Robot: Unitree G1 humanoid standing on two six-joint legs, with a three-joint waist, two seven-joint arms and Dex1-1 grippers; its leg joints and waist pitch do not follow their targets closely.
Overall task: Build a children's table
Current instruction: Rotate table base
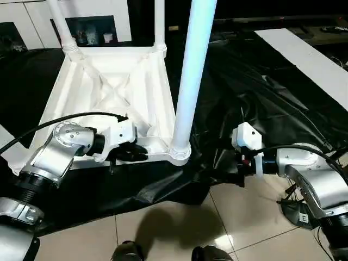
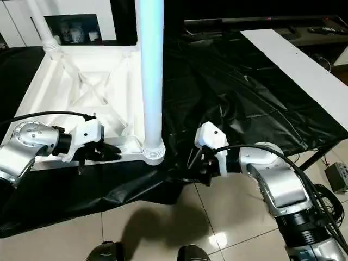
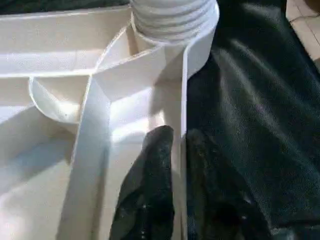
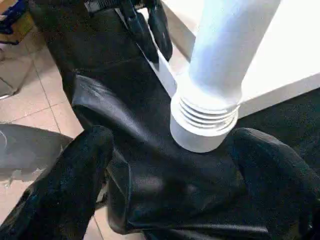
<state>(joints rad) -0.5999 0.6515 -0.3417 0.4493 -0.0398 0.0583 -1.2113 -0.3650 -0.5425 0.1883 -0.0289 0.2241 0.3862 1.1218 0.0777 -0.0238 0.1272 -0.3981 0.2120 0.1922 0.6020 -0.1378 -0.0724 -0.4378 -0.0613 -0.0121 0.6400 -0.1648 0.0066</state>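
Note:
The children's table lies upside down on a black sheet, its white ribbed tabletop (image 1: pixel 109 87) facing up. Three white legs stand in corner sockets: far left (image 1: pixel 61 24), far right (image 1: pixel 159 24) and near right (image 1: pixel 191 76). My left gripper (image 1: pixel 137 152) is shut on the tabletop's near rim, just left of the near right leg. In the left wrist view one black finger (image 3: pixel 152 165) sits inside the rim wall and the other outside it. My right gripper (image 1: pixel 239 169) stands open to the right of that leg's flared end (image 4: pixel 205 120), apart from it.
The black sheet (image 1: pixel 255 103) covers a work table under and around the tabletop. A long white board (image 1: pixel 304 57) lies at the back right. Beige tiles (image 1: pixel 179 228) and my feet are at the near edge. White cabinets (image 1: pixel 32 22) stand behind.

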